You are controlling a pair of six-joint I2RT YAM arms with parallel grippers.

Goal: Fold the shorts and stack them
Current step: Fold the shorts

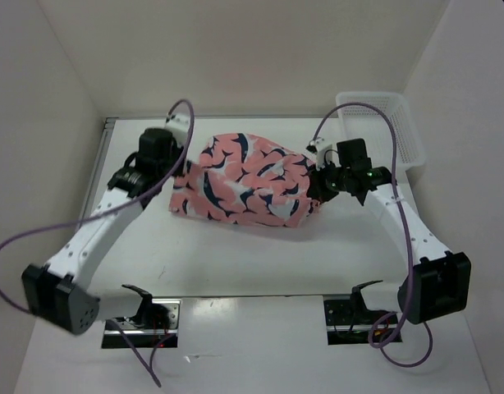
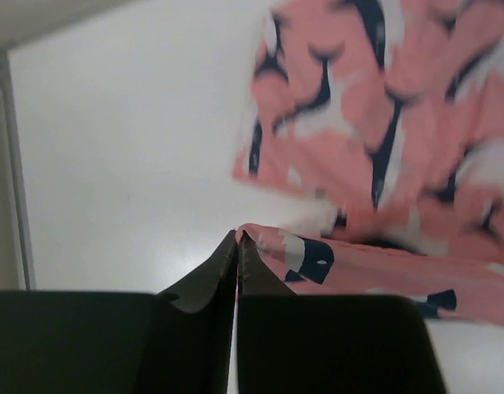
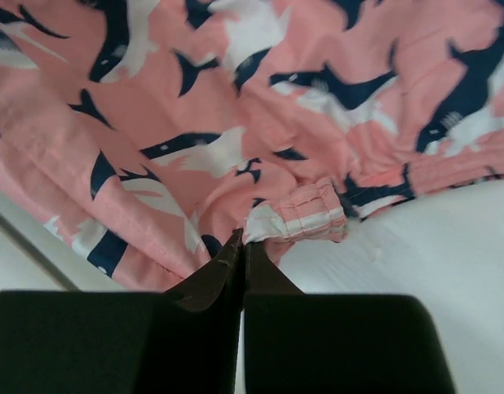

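Observation:
The salmon-pink shorts (image 1: 245,180) with navy and white shark shapes lie at the table's back middle, part lifted between my two grippers. My left gripper (image 1: 180,171) is at their left edge, shut on a corner of the fabric (image 2: 272,242); its jaws (image 2: 238,238) are pressed together on the hem. My right gripper (image 1: 319,182) is at their right edge, shut on the gathered waistband (image 3: 305,215), with its jaws (image 3: 241,240) closed on the cloth. The rest of the shorts (image 3: 194,107) hangs and bunches beyond the tips.
A white plastic mesh basket (image 1: 383,123) stands at the back right, just behind my right arm. White walls close in the table at the back and both sides. Bare white tabletop (image 1: 252,254) lies in front of the shorts.

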